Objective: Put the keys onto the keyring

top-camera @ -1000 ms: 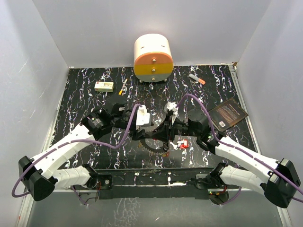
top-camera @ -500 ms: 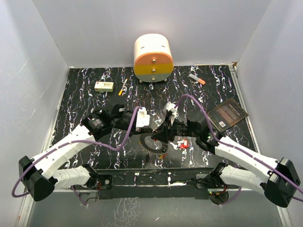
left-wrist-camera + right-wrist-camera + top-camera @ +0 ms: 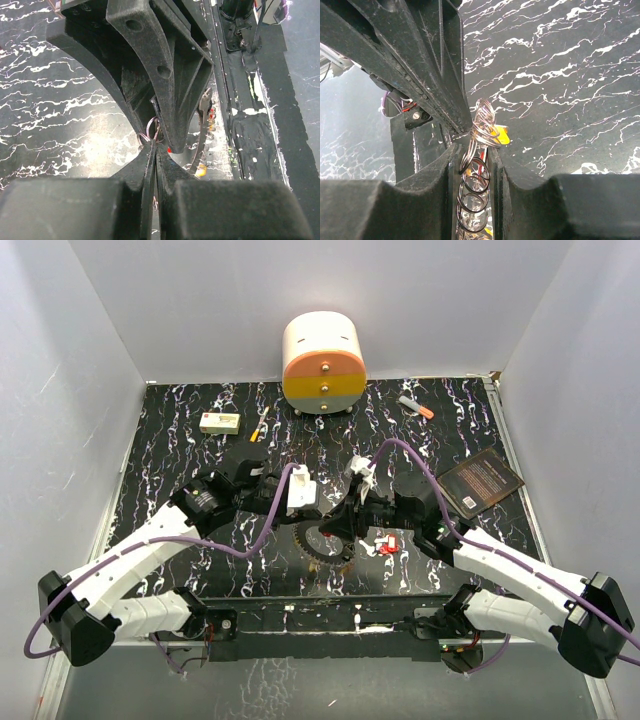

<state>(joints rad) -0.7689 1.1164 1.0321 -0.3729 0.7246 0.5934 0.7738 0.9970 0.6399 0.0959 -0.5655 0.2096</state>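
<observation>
Both grippers meet over the table's middle. My right gripper (image 3: 477, 150) is shut on a bunch of small wire rings (image 3: 476, 172), with a yellow key head (image 3: 501, 135) hanging just beyond its tips. Pointing at them from the opposite side, my left gripper (image 3: 155, 145) is shut, pinching a small wire loop (image 3: 150, 133) at its tips. The grey jagged keyring (image 3: 312, 543) sits just below the grippers (image 3: 335, 525) in the top view, partly hidden by them. Red keys (image 3: 385, 543) lie to its right and an orange key (image 3: 345, 565) at its near edge.
A cream, orange and yellow drum-shaped drawer unit (image 3: 323, 365) stands at the back. A white box (image 3: 219, 422) lies back left, an orange-tipped marker (image 3: 416, 406) back right, and a dark booklet (image 3: 483, 480) at the right. Grey walls close in three sides.
My left gripper has gone from open to shut on the wire loop. Both gripper tips have stayed nearly still over the keyring. The right gripper's hold is unchanged.
</observation>
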